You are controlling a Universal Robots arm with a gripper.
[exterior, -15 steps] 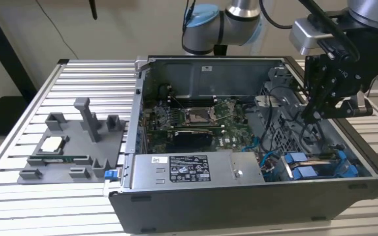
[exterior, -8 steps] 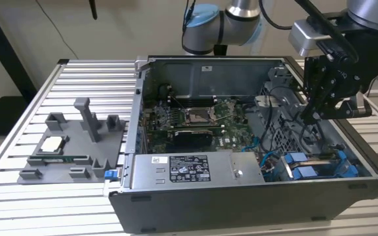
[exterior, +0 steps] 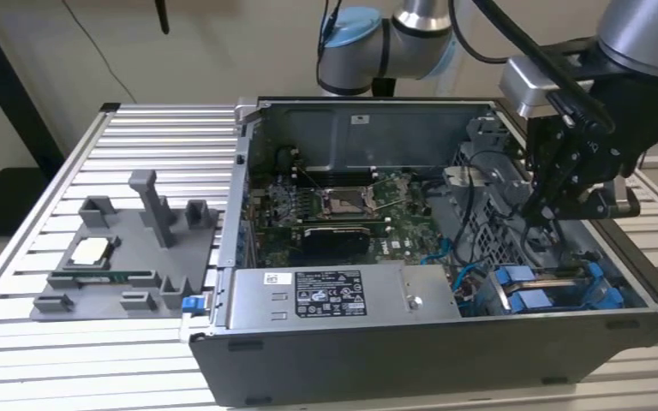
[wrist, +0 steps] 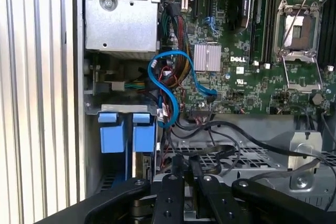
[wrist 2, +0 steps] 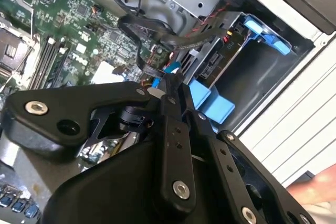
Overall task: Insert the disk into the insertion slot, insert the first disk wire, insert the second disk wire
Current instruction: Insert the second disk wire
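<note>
Claw [wrist 2: 169,86] clenched on one black wire [wrist 2: 148,25], near the slot [wrist 2: 257,72]. One disk in the slot, two blue tabs [wrist: 112,132] showing.

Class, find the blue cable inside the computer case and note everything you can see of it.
The blue cable is a flat, glossy, plastic-looking ribbon. It arches in a loop over a bundle of coloured wires beside the motherboard. One end reaches the board, and the other curls down among the wires beside the metal drive cage.
</note>
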